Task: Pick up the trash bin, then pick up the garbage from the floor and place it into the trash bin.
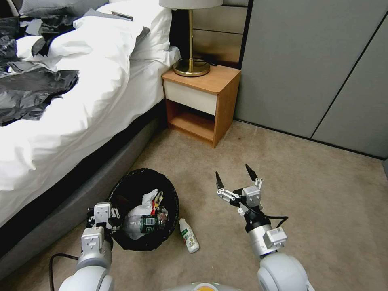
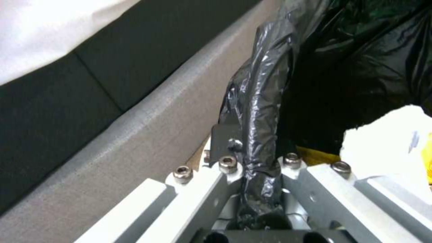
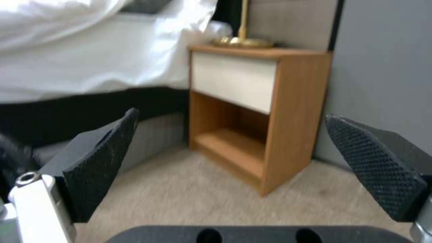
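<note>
The trash bin (image 1: 173,198) stands on the carpet beside the bed, lined with a black bag (image 2: 261,101). Inside lie white tissue paper (image 1: 141,210), a clear bottle (image 1: 151,222) and red and yellow wrappers (image 1: 157,200). My left gripper (image 1: 114,216) is shut on the bin's near-left rim; in the left wrist view the bag-covered rim is pinched between its fingers (image 2: 225,141). One piece of garbage, a small white plastic bottle (image 1: 189,235), lies on the floor right of the bin. My right gripper (image 1: 236,178) hovers open above the carpet, beyond and right of that bottle, holding nothing.
The bed (image 1: 81,105) with white bedding and crumpled black plastic (image 1: 28,93) fills the left. A wooden nightstand (image 1: 202,101) with a brass lamp (image 1: 191,64) stands ahead, also in the right wrist view (image 3: 252,111). Grey wall panels (image 1: 315,68) close the far right. Open carpet lies to the right.
</note>
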Controlling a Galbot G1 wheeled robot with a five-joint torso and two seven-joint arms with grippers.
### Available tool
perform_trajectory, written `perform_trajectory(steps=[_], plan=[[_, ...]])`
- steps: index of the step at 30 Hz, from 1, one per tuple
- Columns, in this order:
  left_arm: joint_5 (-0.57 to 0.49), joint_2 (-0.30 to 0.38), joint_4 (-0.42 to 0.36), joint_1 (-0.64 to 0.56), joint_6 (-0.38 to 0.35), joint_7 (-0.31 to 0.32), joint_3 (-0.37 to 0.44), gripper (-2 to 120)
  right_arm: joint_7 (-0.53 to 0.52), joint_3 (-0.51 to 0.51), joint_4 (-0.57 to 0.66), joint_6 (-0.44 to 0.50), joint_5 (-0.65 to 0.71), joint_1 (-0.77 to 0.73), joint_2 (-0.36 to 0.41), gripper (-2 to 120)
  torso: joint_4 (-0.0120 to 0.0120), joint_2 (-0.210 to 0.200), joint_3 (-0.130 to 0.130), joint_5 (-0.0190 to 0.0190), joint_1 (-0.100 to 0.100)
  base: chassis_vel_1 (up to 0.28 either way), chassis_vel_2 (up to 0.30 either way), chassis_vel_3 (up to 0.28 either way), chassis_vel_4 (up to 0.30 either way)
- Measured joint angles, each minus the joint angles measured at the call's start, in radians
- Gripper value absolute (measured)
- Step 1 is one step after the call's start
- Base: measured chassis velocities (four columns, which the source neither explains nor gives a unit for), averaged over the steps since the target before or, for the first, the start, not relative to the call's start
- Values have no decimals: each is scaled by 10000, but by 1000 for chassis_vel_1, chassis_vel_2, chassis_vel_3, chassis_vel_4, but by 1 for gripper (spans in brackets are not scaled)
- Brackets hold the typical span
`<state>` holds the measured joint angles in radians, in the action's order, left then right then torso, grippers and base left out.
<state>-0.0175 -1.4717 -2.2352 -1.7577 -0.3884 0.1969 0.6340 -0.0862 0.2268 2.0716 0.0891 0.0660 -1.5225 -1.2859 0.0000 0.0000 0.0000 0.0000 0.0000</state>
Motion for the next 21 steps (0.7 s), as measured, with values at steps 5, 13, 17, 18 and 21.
perform_trajectory(steps=[5,13,17,18,21], plan=[[-6,0,-40,24,0,0,19,0,-105,-750,-381,-1666,1150,666,992,100,1,0,0,1,0,0,0,0,0],[-9,-114,-40,71,10,13,70,0,-537,-3449,-2033,-3947,4123,2821,2836,100,1,0,0,0,1,0,0,0,0],[0,-189,-36,126,10,38,81,0,-619,-5091,-3051,-4313,4998,4227,3004,100,1,0,0,-2,0,0,0,0,0],[0,-189,-36,126,10,38,81,0,-619,-5091,-3051,-4313,4998,4227,3004,100,1,0,0,-2,0,0,0,0,0],[33,-234,-29,155,3,47,81,0,-602,-6014,-3600,-4349,5180,4927,2992,100,2,0,1,0,0,0,0,0,0]])
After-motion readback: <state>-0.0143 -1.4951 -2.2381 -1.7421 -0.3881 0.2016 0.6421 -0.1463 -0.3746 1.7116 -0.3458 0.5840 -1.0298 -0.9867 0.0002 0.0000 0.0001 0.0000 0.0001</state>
